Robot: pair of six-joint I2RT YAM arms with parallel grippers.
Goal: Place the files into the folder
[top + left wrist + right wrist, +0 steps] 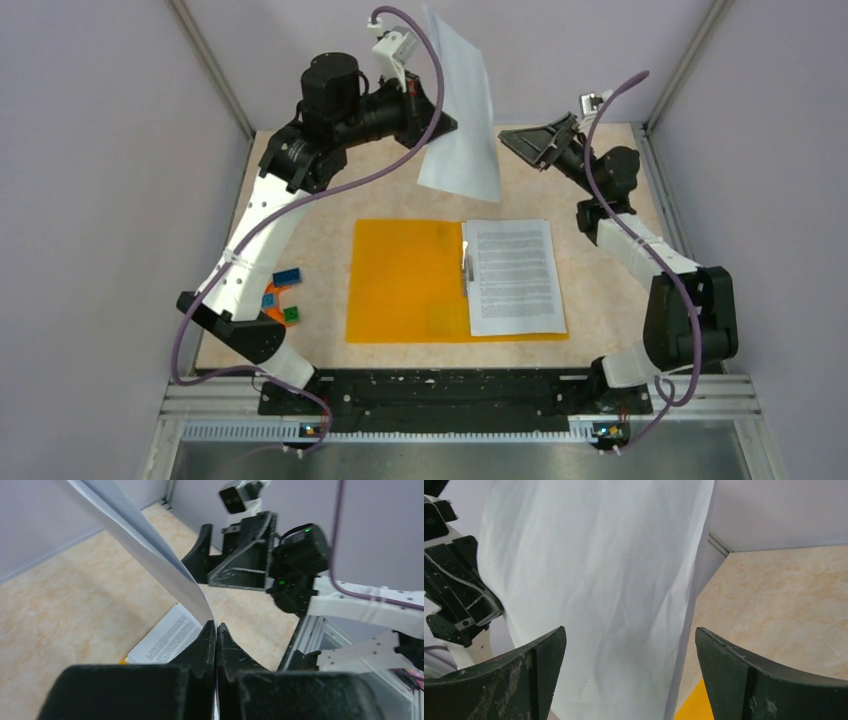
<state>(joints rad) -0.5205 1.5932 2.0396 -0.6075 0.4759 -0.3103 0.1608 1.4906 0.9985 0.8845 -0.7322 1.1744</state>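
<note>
The orange folder lies flat in the middle of the table. The printed sheet lies on its right half; it also shows in the left wrist view. My left gripper is shut on the blank sheet and holds it up in the air above the table's far side; in the left wrist view the blank sheet runs up from the closed left gripper. My right gripper is open and faces the hanging blank sheet, apart from it. A folder corner shows below.
Small toy blocks, blue, green and orange, lie at the table's left beside my left arm. Grey walls enclose the table on three sides.
</note>
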